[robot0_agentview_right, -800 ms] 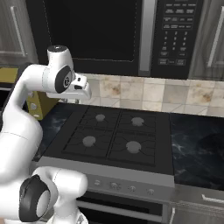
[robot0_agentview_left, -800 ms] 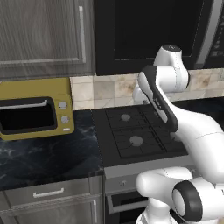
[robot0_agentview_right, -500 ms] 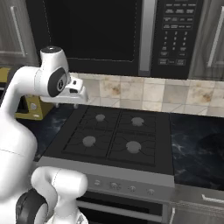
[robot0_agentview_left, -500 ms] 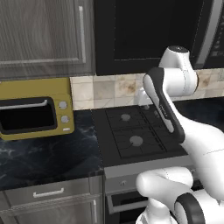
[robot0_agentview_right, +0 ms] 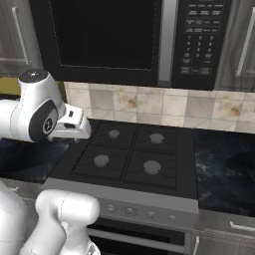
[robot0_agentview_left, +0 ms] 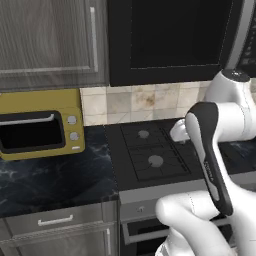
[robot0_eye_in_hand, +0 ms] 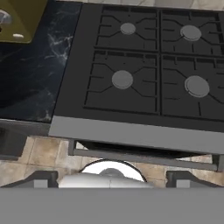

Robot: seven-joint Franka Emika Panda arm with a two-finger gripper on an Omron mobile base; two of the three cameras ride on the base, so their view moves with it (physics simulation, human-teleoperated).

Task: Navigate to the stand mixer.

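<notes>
Most of the drive seems left: we face the stove (robot0_agentview_right: 134,159) beside the yellow toaster oven (robot0_agentview_left: 40,131), no mixer in sight, gripper (robot0_eye_in_hand: 111,178) spread and empty.

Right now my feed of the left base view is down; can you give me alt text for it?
A black four-burner stove sits in the middle of a dark marble counter, with the white robot arm rising over its right side. A yellow toaster oven stands on the counter to the left, under a grey wall cabinet, and a black microwave hangs above the stove.
</notes>
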